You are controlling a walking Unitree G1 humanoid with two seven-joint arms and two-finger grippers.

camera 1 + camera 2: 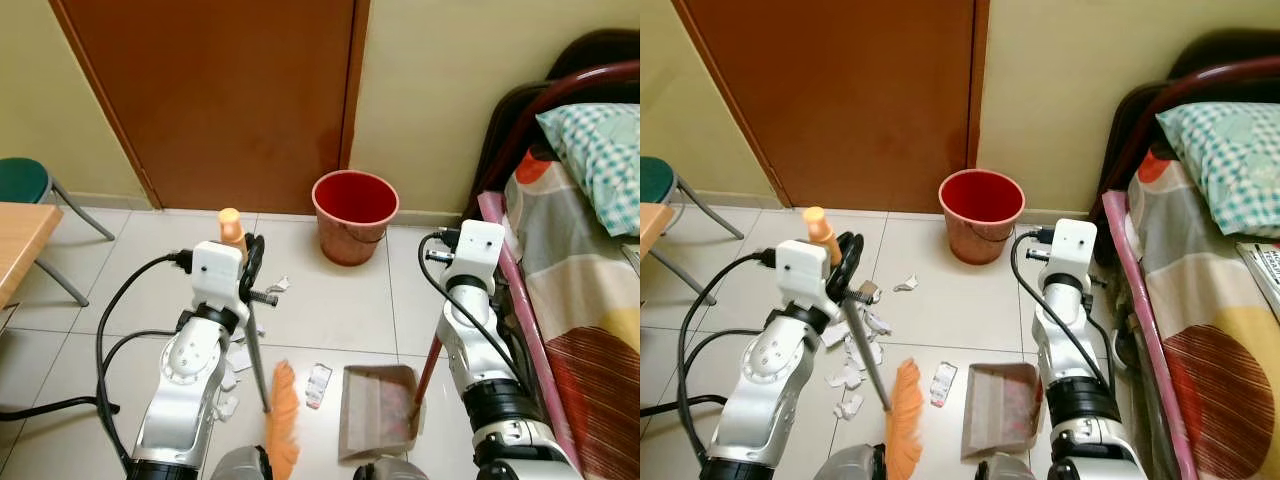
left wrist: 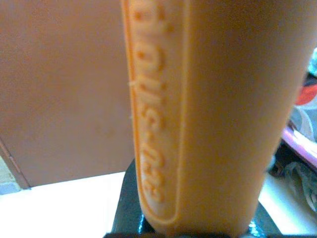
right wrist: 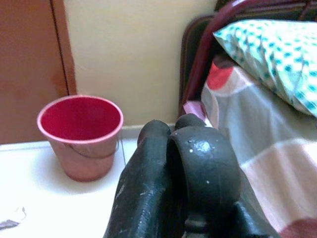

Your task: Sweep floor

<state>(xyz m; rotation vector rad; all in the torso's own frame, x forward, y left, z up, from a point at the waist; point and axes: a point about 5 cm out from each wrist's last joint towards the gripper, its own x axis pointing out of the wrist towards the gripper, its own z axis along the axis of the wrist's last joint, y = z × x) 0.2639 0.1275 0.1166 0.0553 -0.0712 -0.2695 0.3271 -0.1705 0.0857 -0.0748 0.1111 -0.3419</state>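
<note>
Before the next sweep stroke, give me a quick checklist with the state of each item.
1. Left gripper shut on the broom handle: ok, the orange grip sits between its jaws in the left wrist view.
2. Right gripper holding the dustpan handle: ok, the jaws look closed in the right wrist view, and the red handle runs from them down to the pan in the head view.
3. Dustpan flat on the floor beside the bristles: ok.
4. Paper scraps gathered: not ok, they lie scattered on the tiles beside the left arm, apart from the dustpan.
5. Red bucket upright by the door: ok.
6. Cables clear of the broom path: cannot tell.
</note>
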